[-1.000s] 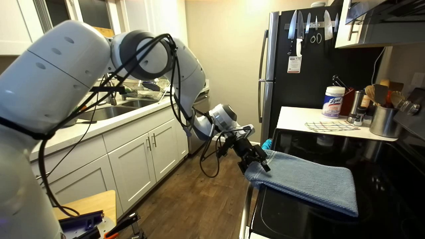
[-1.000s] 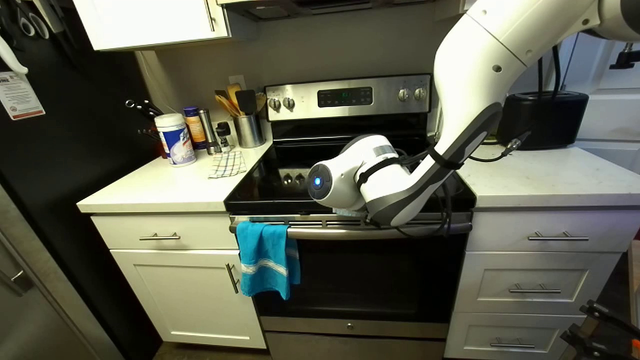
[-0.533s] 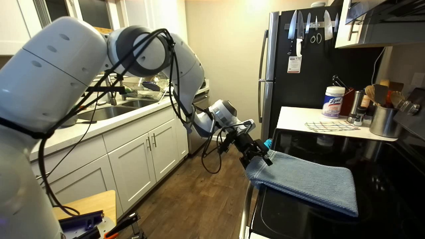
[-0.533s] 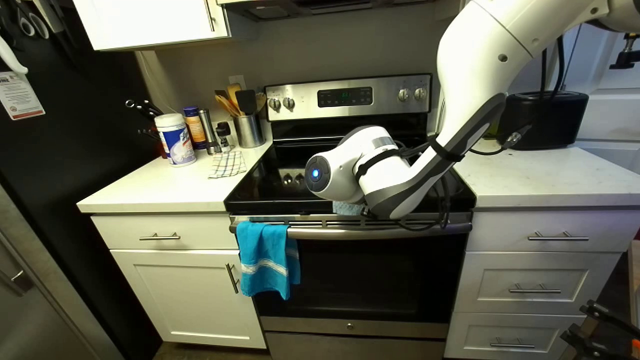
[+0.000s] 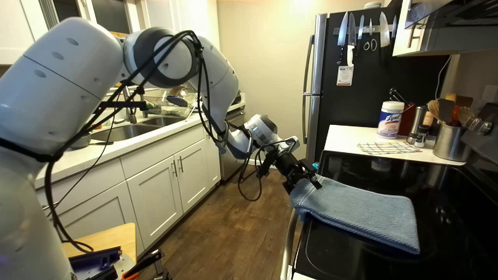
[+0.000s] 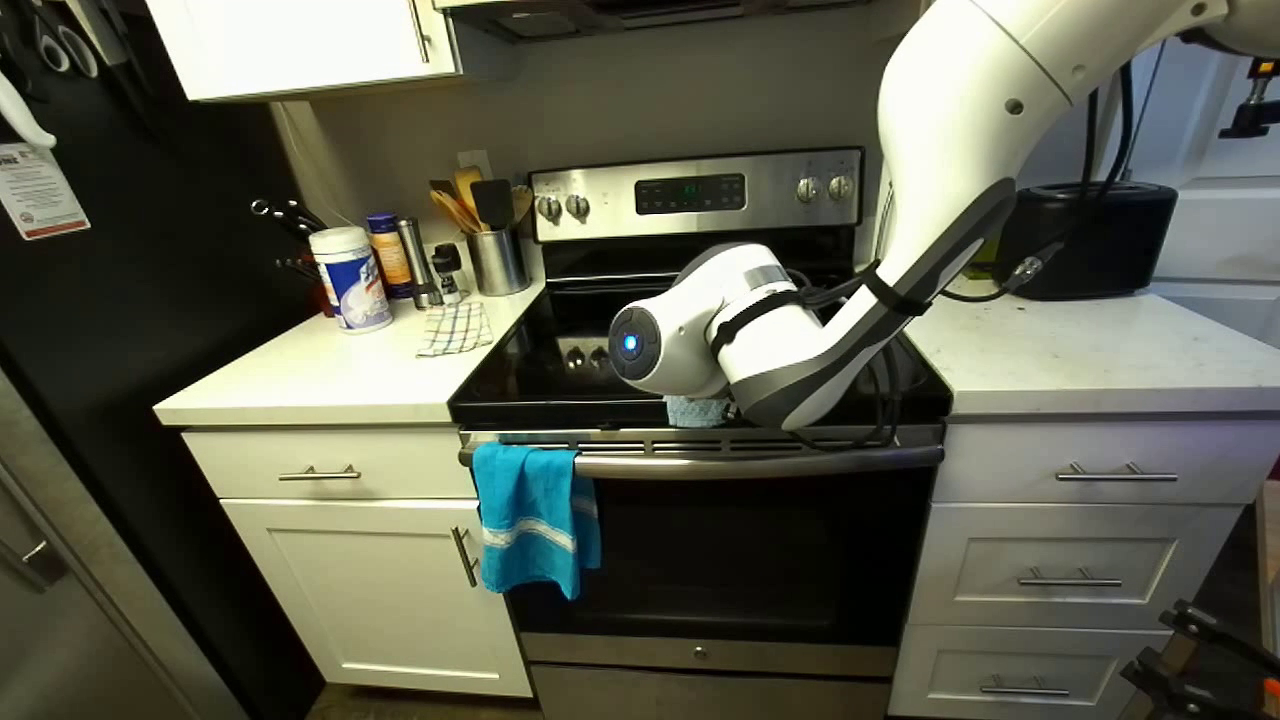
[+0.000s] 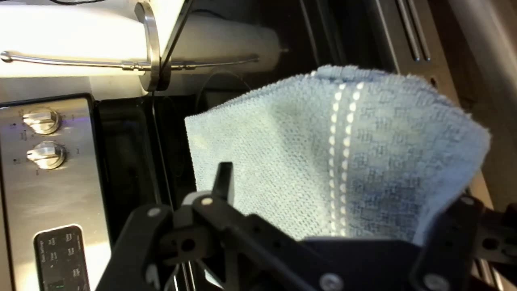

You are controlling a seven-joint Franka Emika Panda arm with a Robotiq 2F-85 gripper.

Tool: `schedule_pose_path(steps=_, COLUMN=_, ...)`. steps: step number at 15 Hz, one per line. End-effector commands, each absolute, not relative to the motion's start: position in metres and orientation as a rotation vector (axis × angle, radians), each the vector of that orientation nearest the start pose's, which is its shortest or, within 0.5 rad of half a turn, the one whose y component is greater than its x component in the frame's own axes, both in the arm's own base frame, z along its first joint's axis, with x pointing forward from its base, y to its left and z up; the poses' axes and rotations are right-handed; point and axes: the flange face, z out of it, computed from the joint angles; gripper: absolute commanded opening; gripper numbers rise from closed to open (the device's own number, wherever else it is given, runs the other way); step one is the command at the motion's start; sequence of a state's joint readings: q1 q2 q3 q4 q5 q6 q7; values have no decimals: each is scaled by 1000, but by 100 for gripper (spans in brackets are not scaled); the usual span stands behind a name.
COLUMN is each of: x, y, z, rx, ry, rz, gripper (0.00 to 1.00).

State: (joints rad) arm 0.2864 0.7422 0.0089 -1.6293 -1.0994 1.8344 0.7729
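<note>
- While the fingers (image 7: 223, 180) stand wide apart, nothing looks clamped between them; whether either touches the blue towel (image 5: 362, 212), cannot tell.
- Where it lies: folded, on the black stovetop (image 5: 358, 266), its loose end out over the front edge, close by the fingers. Bulk of it at 4 o'clock from them in an exterior view.
- Wrist view: one finger between 8 and 9 o'clock of the towel, its mate at 4, hiding a bit of the hem. Double white stitching (image 7: 341, 149) runs 12 to 6 between the two.
- Step in hand, my reading: positioning at the loose end, no hold on it.
- Next move, for a secure pinch, would call for one finger beneath the layers and one above before squeezing; a limp end probably folds away if merely nudged.
- Round about, in an exterior view: turquoise towel (image 6: 535, 520) hung on the oven handle (image 6: 760, 466), 8 o'clock from the blue strip showing under the arm (image 6: 960, 180). Arm masks the fingers there.
- White surface (image 5: 342, 140): wipes canister (image 5: 390, 120) at 1 o'clock from the blue towel, utensil pot (image 5: 451, 144) at 2, checked cloth (image 5: 389, 147) near both.
</note>
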Motion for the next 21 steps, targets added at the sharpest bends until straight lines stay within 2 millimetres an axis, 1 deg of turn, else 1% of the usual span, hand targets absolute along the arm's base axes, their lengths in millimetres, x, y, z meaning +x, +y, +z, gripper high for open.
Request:
schedule_pose_path(steps=1, x=637, y=107, z=213, rx=2024, ry=139, rz=106, gripper=100)
schedule_pose_path(steps=7, x=642, y=91, z=264, rx=1970, ry=65, rz=164, gripper=100)
schedule_pose_path(steps=9, x=643, y=89, z=275, rx=1959, ry=55, rz=178, gripper=100)
schedule_pose_path(steps=11, x=643, y=89, z=280, rx=1956, ry=55, rz=187, gripper=100)
schedule_pose_path(steps=12, x=643, y=90, z=281, rx=1958, ry=56, rz=194, gripper=95)
schedule_pose_path(steps=13, x=643, y=91, z=281, rx=1963, ry=65, rz=193, gripper=74)
schedule_pose_path(steps=14, x=642, y=91, z=280, rx=1963, ry=67, rz=195, gripper=71)
schedule_pose_path(steps=15, x=642, y=91, z=279, rx=1964, ry=67, rz=193, gripper=70)
schedule_pose_path(steps=18, x=640, y=92, z=276, rx=1966, ry=67, rz=190, gripper=49)
schedule_pose_path(steps=21, x=638, y=93, z=274, rx=1967, ry=68, rz=191, gripper=30)
